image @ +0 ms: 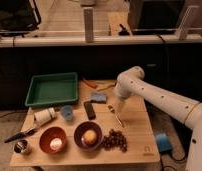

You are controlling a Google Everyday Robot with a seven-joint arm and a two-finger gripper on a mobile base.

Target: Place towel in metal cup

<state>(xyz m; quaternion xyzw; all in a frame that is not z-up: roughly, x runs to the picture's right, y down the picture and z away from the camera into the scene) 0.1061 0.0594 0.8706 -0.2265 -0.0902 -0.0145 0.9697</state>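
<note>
The towel (98, 97) is a small blue cloth lying flat near the middle of the wooden table (139, 135). The metal cup (21, 146) is a small shiny cylinder standing at the table's front left corner, left of the red bowls. My gripper (117, 111) hangs from the white arm (144, 90), which reaches in from the right. It points down over the table just right of the towel, open, with nothing in it. The cup is far to its left.
A green tray (51, 89) sits at the back left. In front of it are a white container (44, 115), a light-blue cup (67, 112) and a dark flat object (89, 110). Two red bowls (53, 139) (88, 135) hold round food, with grapes (115, 140) beside them.
</note>
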